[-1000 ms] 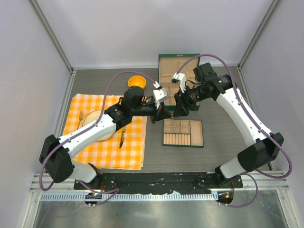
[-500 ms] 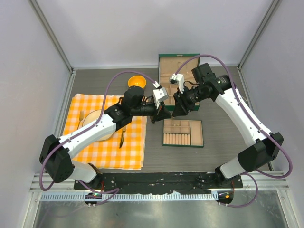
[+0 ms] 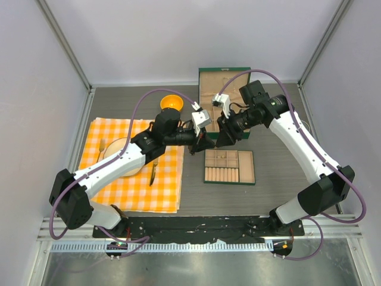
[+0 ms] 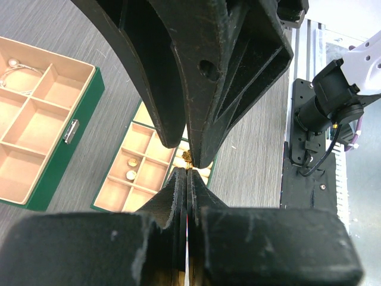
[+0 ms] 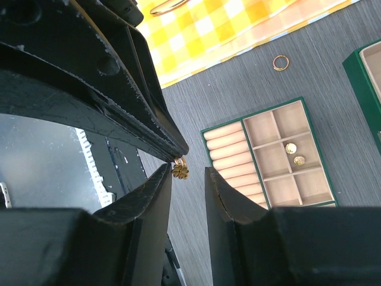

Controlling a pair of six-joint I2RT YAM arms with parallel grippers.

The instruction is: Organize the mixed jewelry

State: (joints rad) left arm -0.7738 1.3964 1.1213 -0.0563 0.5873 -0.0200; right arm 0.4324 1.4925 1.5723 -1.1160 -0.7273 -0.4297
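Observation:
A small gold clover-charm ring point(image 5: 180, 171) hangs in the air, pinched at the tip of my left gripper point(image 4: 189, 173), which is shut on it. My right gripper point(image 5: 189, 170) meets it head-on above the table; its fingers stand either side of the charm with a gap, open. Both grippers meet just behind the green tray point(image 3: 254, 167). Two tiny pale round pieces point(image 5: 290, 148) lie in one tray compartment. A loose gold ring point(image 5: 280, 62) lies on the table. A thin silvery hoop bracelet point(image 4: 18, 70) rests in the open green box point(image 4: 59, 173).
The open box point(image 3: 223, 89) stands at the back of the table. A yellow checked cloth point(image 3: 113, 185) on the left carries a plate point(image 3: 122, 158) and cutlery point(image 3: 152, 173). An orange bowl point(image 3: 171, 102) sits behind it.
My right gripper's fingers have narrowed around the charm and the arm has shifted slightly toward the left gripper. The left arm has stayed still.

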